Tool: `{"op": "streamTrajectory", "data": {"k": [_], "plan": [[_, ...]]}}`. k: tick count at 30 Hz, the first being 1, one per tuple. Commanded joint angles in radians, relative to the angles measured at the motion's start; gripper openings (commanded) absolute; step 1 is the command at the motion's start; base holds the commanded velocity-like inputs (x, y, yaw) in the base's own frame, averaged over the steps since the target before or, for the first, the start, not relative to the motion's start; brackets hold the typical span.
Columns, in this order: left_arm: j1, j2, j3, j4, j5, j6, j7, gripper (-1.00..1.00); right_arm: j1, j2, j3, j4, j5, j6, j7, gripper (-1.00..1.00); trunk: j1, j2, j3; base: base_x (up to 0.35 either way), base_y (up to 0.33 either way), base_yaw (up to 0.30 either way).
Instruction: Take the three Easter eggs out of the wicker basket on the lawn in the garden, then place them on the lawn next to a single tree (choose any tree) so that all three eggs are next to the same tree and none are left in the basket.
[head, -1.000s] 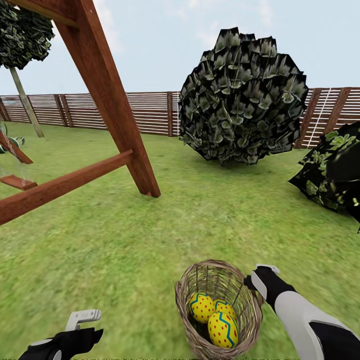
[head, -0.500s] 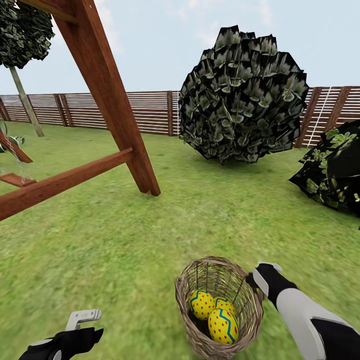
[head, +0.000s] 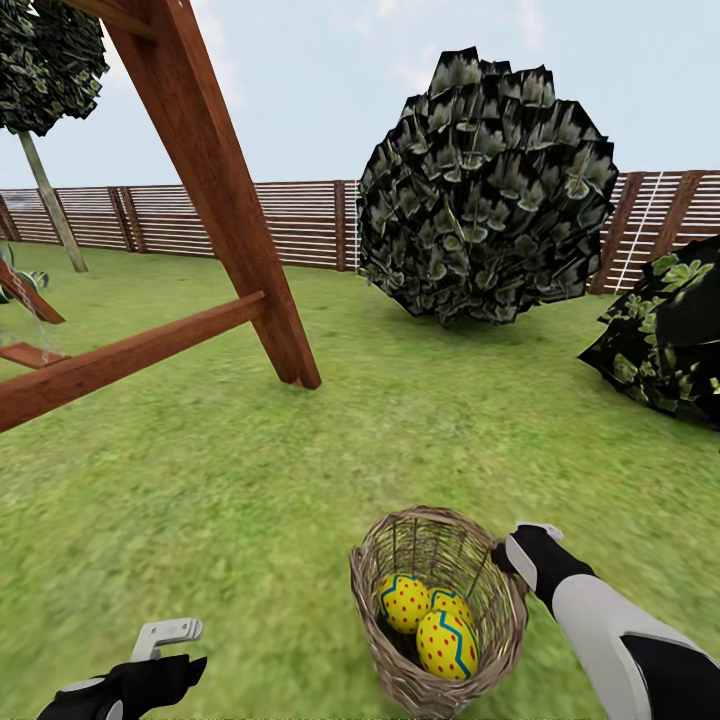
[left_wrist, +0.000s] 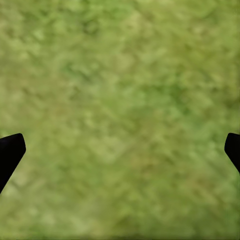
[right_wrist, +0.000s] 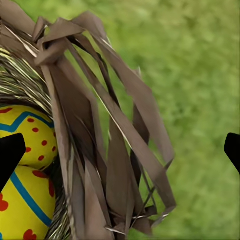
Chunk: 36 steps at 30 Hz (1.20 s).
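Jaws of the right gripper (right_wrist: 120, 150) stand apart, straddling the wicker basket (head: 437, 610) rim; the left gripper (left_wrist: 120, 152) is spread too, over bare lawn (head: 230, 480). The three Easter eggs (head: 430, 620) lie inside, likely smooth, rounded and slippery, so grip each across its middle.

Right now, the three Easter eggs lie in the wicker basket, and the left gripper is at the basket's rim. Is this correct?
Not quite. The three Easter eggs do lie in the wicker basket, but the gripper at its rim is the right gripper, as the head view shows. The left gripper hangs over bare lawn, apart from the basket.
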<state>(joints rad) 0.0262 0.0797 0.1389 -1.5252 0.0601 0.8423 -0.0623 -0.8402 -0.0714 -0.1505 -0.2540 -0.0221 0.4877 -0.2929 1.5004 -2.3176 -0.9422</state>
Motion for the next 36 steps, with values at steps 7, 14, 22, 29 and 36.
{"op": "streamTrajectory", "data": {"k": [7, 14, 22, 29, 36], "plan": [[0.000, 0.000, 0.002, -0.001, 0.006, 0.004, -0.001, 1.00, -0.005, 0.001, -0.002, -0.001, -0.002, 0.005, -0.003, 1.00, 0.004, -0.007, -0.004, 0.000, 0.000, 0.000], [0.000, 0.000, 0.002, -0.001, 0.006, 0.004, -0.001, 1.00, -0.006, 0.001, -0.002, -0.001, -0.002, 0.005, -0.003, 1.00, 0.015, -0.028, -0.013, 0.000, 0.000, 0.000], [0.000, 0.000, 0.002, -0.001, 0.006, 0.004, -0.001, 1.00, -0.007, 0.000, -0.002, 0.002, -0.002, 0.005, -0.003, -1.00, 0.015, -0.028, -0.013, 0.000, 0.000, 0.000], [0.000, 0.000, 0.003, 0.000, 0.006, 0.004, -0.001, 1.00, -0.007, -0.001, -0.003, 0.003, -0.002, 0.005, -0.003, -1.00, 0.015, -0.028, -0.013, 0.000, 0.000, 0.000], [0.000, 0.000, 0.002, 0.000, 0.006, 0.004, 0.000, 1.00, -0.007, -0.001, -0.003, 0.004, -0.002, 0.005, -0.003, -1.00, 0.015, -0.028, -0.013, 0.000, 0.000, 0.000]]}}
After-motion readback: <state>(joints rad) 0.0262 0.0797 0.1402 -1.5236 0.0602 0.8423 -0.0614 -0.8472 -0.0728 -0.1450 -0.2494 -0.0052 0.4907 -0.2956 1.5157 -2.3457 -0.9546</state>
